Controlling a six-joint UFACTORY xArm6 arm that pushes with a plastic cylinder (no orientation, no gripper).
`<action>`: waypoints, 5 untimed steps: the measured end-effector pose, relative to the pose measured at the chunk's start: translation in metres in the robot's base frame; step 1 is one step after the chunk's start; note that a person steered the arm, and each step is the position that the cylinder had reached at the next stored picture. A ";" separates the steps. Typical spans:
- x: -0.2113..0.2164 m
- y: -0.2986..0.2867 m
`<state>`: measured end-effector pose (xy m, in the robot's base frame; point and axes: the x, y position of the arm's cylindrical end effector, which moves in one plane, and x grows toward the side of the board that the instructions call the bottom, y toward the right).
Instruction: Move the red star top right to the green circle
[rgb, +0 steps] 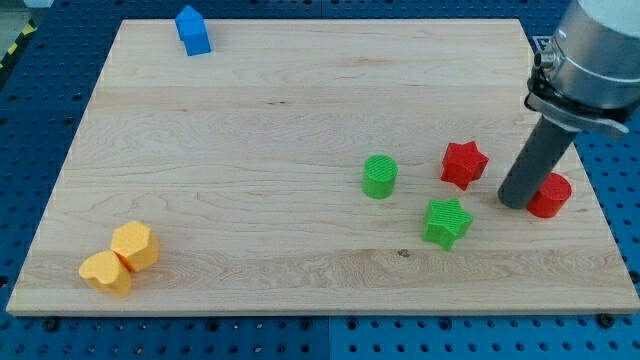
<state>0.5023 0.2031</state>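
Red star (464, 164) sits on the view's right half of the wooden board (280, 130), a bit below mid-height, flat on the wood and touching nothing. Green circle (380, 176) is to its left, near but apart, slightly lower in the view, so the star already lies to the right of it and a touch higher. Green star (447, 222) is below both, between them sideways, closer to the view's bottom, not touching either. My tip (514, 203) is down at the board to the right of the red star, with a clear gap of bare wood between them; no contact with the star. The rod has no jaws, so nothing is held or clamped, it's just a plain dark rod. Red circle (550, 195) is right beside my tip on its right side, partly hidden behind the rod; can't tell if they touch. Far off at the view's bottom left, two yellow-orange blocks (121, 260) are pressed together, shapes unclear, maybe hexagon-like. Two blue blocks, a triangle and a cube, sit together near the view's top left edge, house-like outline.
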 end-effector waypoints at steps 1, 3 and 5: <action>-0.011 0.000; -0.017 -0.025; -0.051 -0.072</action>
